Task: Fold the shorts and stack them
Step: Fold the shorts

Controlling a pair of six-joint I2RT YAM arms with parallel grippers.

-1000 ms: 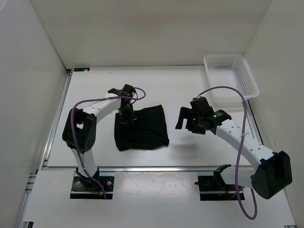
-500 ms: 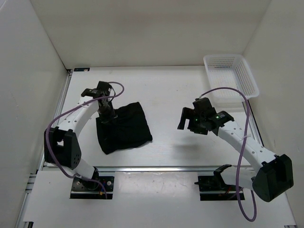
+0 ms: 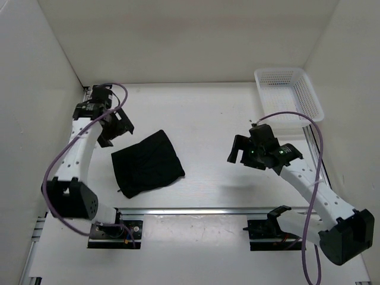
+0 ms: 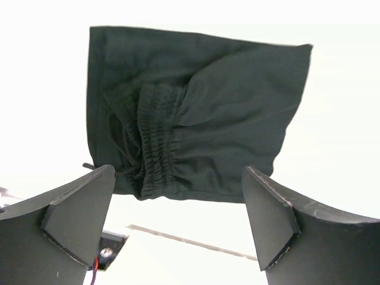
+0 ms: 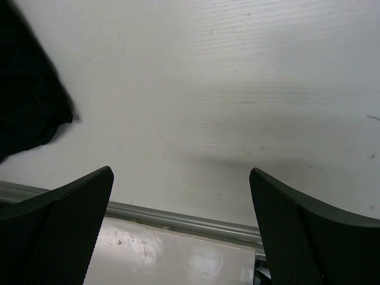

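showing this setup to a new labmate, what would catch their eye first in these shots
The folded black shorts stand out most, a dark square on the white table, left of centre near the front edge. Next come the two arms: the left claw hangs open off the shorts' far left corner, and the right claw is open over bare table at right. A white mesh basket sits in the far right corner.

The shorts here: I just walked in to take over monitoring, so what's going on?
The black shorts lie folded into a rough square on the table, left of centre. Neither arm holds them: the left gripper hangs open just beyond their far left corner, and the right gripper hangs open over bare table to the right. A white basket sits at the far right.
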